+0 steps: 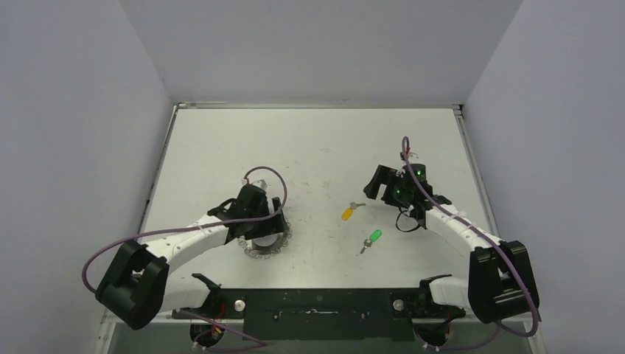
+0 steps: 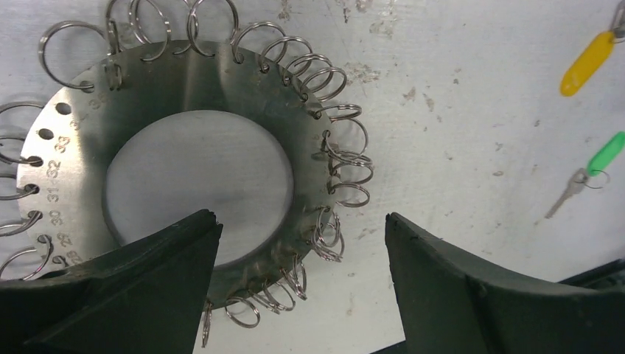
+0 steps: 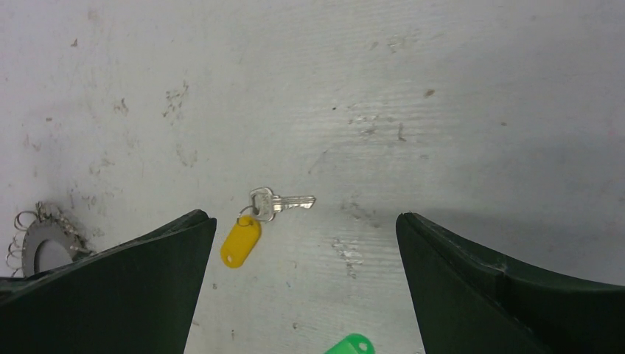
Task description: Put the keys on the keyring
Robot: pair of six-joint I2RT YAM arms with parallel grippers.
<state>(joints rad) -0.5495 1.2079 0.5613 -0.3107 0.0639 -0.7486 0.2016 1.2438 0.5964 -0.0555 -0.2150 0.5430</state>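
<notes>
The keyring [image 1: 255,253] is seen lying flat on the table [image 1: 309,140] in the lower left of the top view, partly covered by the left end effector [image 1: 267,234]. In the left wrist view the keyring [image 2: 184,81] fills the left half of the frame: a metal disc with a round central hole, stamped numbers along its edge and many small wire loops round the rim. The left end effector [image 2: 302,228] is held wide there. One finger is placed over the edge of the central hole and the other over bare table outside the rim, so that the disc's right edge lies between them. Whether the disc is touched cannot be told.

The yellow-tagged key [image 1: 348,212] and the green-tagged key [image 1: 374,237] are found right of centre in the top view, near each other but apart, and well apart from the keyring. Both lie flat on the table.

The right end effector [image 1: 379,184] is positioned above and to the right of the yellow-tagged key. In the right wrist view it [image 3: 306,221] is spread wide with nothing gripped. The yellow-tagged key [image 3: 242,240] is seen near the left finger, and the green-tagged key [image 3: 350,345] is cut off at the bottom edge.
</notes>
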